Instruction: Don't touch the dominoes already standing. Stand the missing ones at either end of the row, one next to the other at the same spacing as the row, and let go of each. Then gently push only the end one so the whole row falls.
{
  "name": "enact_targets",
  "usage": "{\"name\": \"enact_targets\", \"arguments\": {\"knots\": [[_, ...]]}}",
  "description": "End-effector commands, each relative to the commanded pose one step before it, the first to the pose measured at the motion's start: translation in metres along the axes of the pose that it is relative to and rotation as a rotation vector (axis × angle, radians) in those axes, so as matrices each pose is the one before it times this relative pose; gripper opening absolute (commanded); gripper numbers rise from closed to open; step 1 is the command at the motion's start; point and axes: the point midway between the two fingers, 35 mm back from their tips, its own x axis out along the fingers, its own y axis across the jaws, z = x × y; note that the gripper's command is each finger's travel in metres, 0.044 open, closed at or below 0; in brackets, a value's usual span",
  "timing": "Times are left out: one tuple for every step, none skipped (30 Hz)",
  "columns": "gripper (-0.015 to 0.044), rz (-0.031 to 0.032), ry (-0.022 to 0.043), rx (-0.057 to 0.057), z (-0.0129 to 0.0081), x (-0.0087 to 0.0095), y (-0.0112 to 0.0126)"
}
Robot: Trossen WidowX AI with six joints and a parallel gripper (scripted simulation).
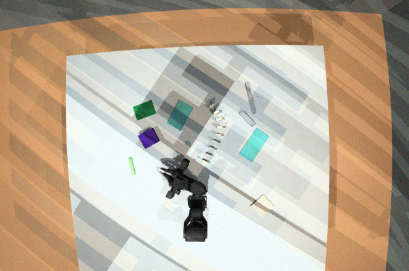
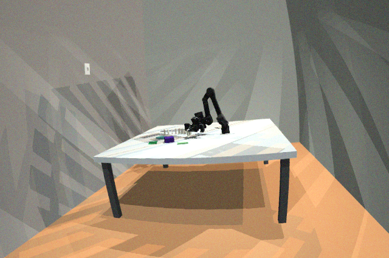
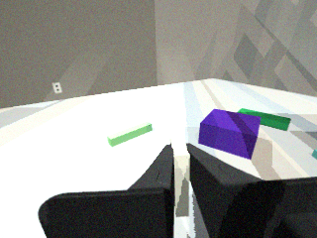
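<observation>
Your black pincer (image 3: 180,171) is nearly closed, clamped on a pale cream domino tile (image 3: 181,166). In the wrist view the tile's long axis runs up and down between the dark fingers, its top end poking just above them.

From the top view, the pincer (image 1: 162,166) hovers over the white counter (image 1: 99,211), near but apart from the lower end of the row of standing cream dominoes (image 1: 216,130). That row runs in a gently curved line away from the arm, each tile's broad face turned along the row.

Ahead of the pincer lie a light green flat bar (image 3: 130,135), its long axis slanting up to the right, and a purple block (image 3: 229,132). You have no readable writing or labels on anything here.
</observation>
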Motion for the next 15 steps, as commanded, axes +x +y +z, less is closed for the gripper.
{"name": "enact_targets", "arguments": {"knots": [[0.0026,-0.00119,0.01019,0.0047,-0.01051,-0.00009,0.00432],[0.0026,0.00035,0.00088,-0.0005,-0.00183,0.00013,0.00065],[0.0026,0.00035,0.00088,-0.0005,-0.00182,0.00012,0.00067],[0.0026,0.00036,0.00088,-0.0005,-0.0018,0.00011,0.0007],[0.0026,0.00036,0.00089,-0.0005,-0.00179,0.0001,0.00072],[0.0026,0.00036,0.00089,-0.0005,-0.00177,0.00009,0.00074],[0.0026,0.0003,0.00073,-0.0004,-0.00145,0.00006,0.00063],[0.0026,0.00018,0.00044,-0.0002,-0.00086,0.00003,0.00038],[0.0026,0.00006,0.00015,-0.0001,-0.00029,0.00001,0.00013],[0.0026,0.0,0.0,0.0,0.0,0.0,0.0],[0.0026,0.0,0.0,0.0,0.0,0.0,0.0],[0.0026,0.0,0.0,0.0,0.0,0.0,0.0],[0.0026,0.0,0.0,0.0,0.0,0.0,0.0],[0.0026,0.0,0.0,0.0,0.0,0.0,0.0],[0.0026,0.0,0.0,0.0,0.0,0.0,0.0]]}}
